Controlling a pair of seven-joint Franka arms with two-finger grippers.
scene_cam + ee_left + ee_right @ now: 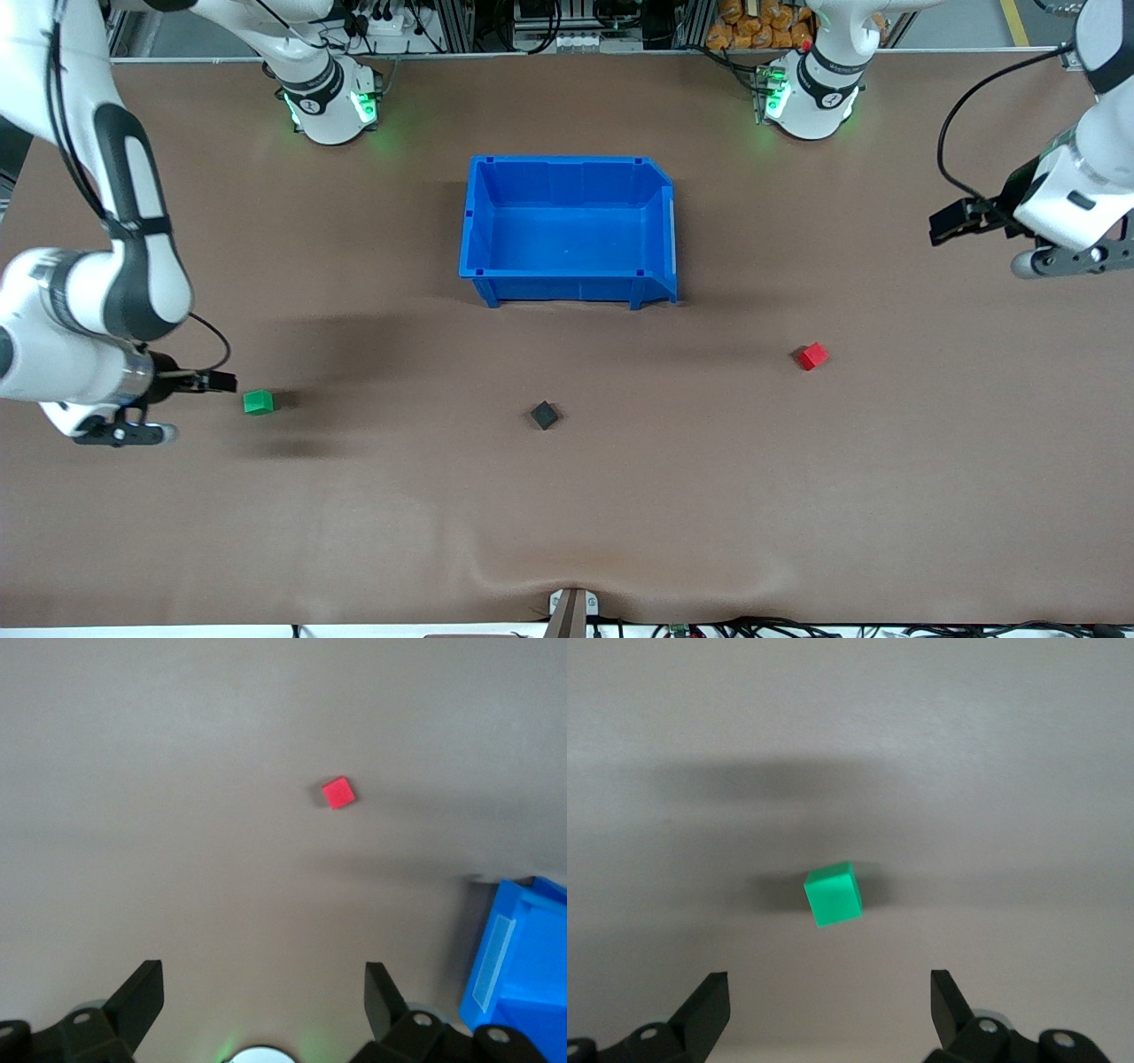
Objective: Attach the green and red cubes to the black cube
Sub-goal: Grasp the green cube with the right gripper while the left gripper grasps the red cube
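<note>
Nothing is joined yet: the three cubes are sitting well apart on the brown table (567, 514). The black cube (544, 415) is lying just below the middle of the front frame, nearer the camera than the blue bin (567, 288), which plays no visible part here. The green cube (259, 402) is resting at the lower left of that frame, toward the right arm's end, and the right gripper (217, 382) is hanging just beside it with its fingers spread wide and holding nothing; in its wrist view the green cube (833, 894) sits centred between the open fingers (709, 1005), which looks to me like lining up for a grasp. The red cube (811, 356) is lying at the right of centre, and the left gripper (948, 223) is poised at the upper right, also wide open and empty, well clear of it. Its camera is catching the red cube (337, 793) off-centre, so I'd judge this arm has farther to go.
</note>
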